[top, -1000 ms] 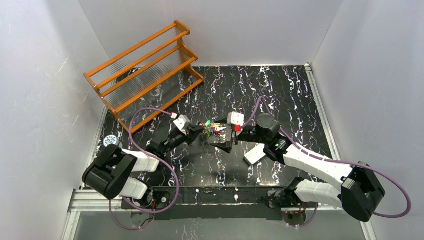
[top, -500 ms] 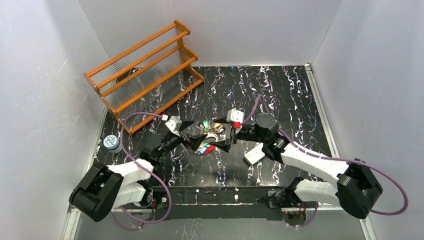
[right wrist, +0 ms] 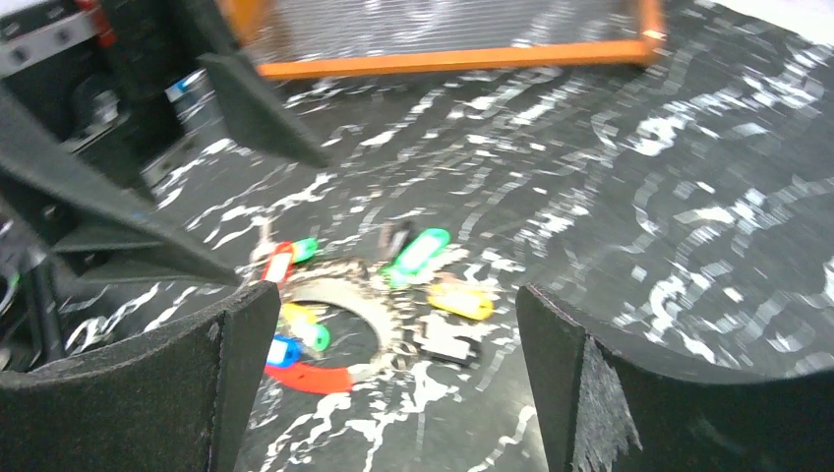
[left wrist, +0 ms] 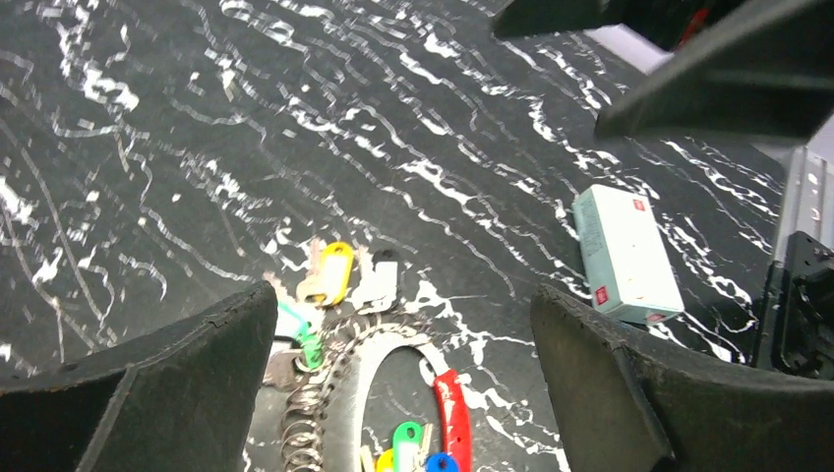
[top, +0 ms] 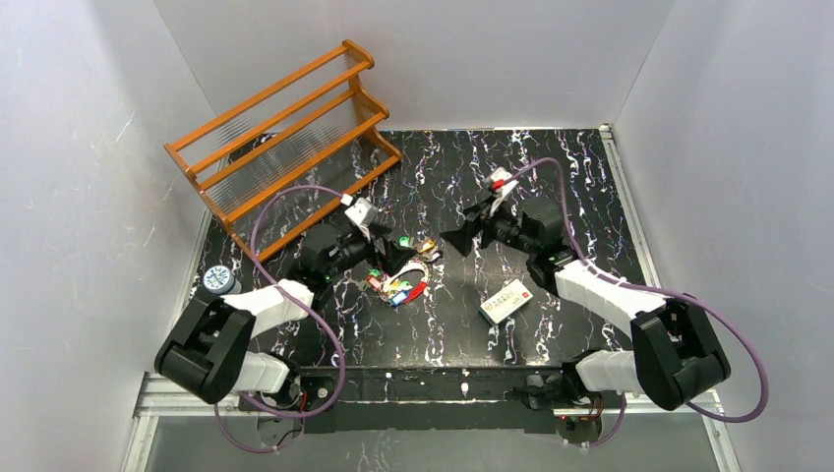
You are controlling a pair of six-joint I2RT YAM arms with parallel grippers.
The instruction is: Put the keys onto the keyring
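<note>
The keyring (top: 411, 272) lies flat on the black marbled table, a silver loop (left wrist: 332, 393) with a red section (left wrist: 452, 418). Several keys (top: 393, 287) with coloured heads cluster on and round it: yellow (left wrist: 329, 273), white (left wrist: 380, 279), green (left wrist: 301, 339) and blue (left wrist: 441, 462). Small split rings line the loop, and I cannot tell which keys are threaded. My left gripper (top: 387, 258) (left wrist: 401, 305) hangs open just left of the bunch, holding nothing. My right gripper (top: 466, 232) (right wrist: 398, 295) is open, up and right of it, and also sees the keyring (right wrist: 339, 292) and a green key (right wrist: 418, 252).
A white box (top: 506, 301) (left wrist: 625, 251) with a red dot lies right of the keyring. An orange wooden rack (top: 285, 147) (right wrist: 443, 39) stands at the back left. A small round blue-white object (top: 218, 280) sits near the table's left edge.
My left gripper opened and let go of the keyring, which dropped from mid-air onto the table. My right arm pulled back, up and to the right.
</note>
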